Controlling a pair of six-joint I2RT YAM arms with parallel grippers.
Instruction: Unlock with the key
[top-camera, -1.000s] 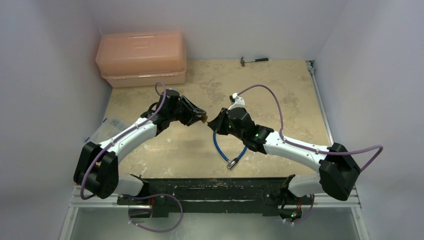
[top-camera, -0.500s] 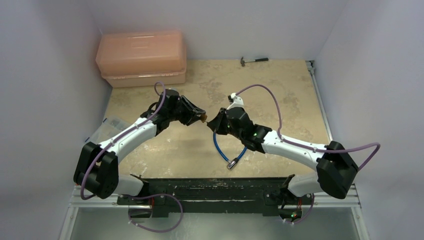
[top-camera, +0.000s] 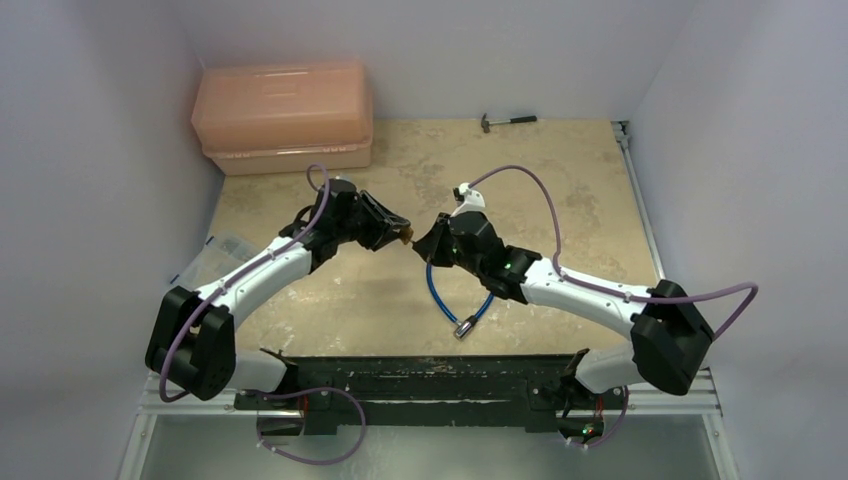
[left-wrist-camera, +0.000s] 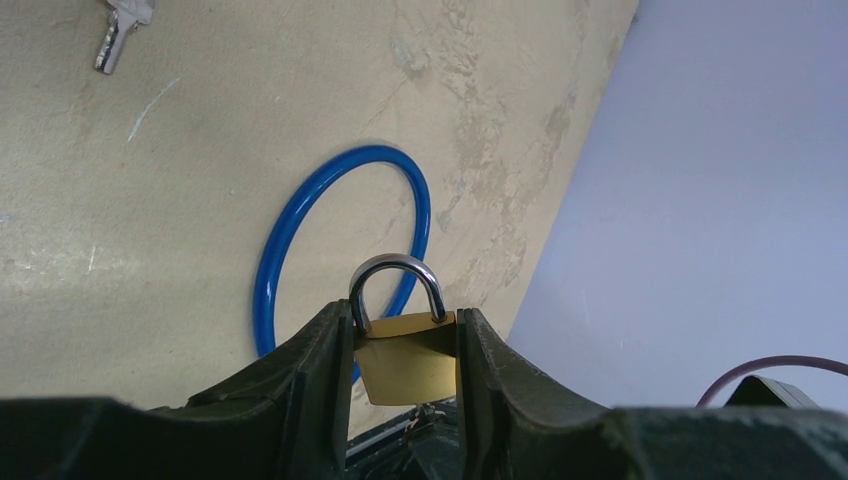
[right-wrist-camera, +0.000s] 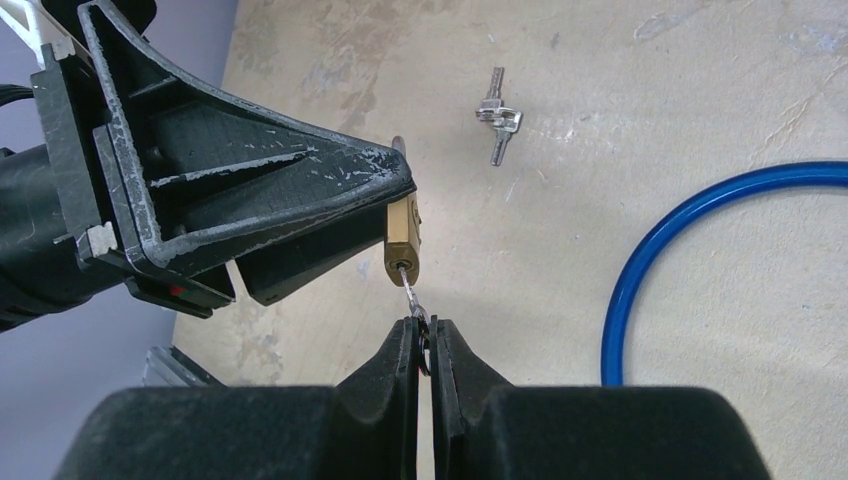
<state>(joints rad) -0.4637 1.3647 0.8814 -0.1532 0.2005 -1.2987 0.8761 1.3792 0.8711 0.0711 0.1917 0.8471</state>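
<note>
Top external view: a mottled beige table (top-camera: 560, 190) is closed in by pale walls (top-camera: 450, 50). A pink box (top-camera: 283, 115) sits in its far left corner, a hammer (top-camera: 508, 121) at the far edge. A blue cable (top-camera: 440, 295) loops below the arms. The left gripper (left-wrist-camera: 405, 330) clamps the padlock (left-wrist-camera: 408, 355). The right gripper (right-wrist-camera: 425, 330) pinches the key (right-wrist-camera: 409, 295), tip at the keyhole, above the table.

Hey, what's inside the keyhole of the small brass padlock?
The thin silvery metal key, pinched by the right tool, pokes into the keyhole of the small brass padlock. How deep it goes is hidden.
</note>
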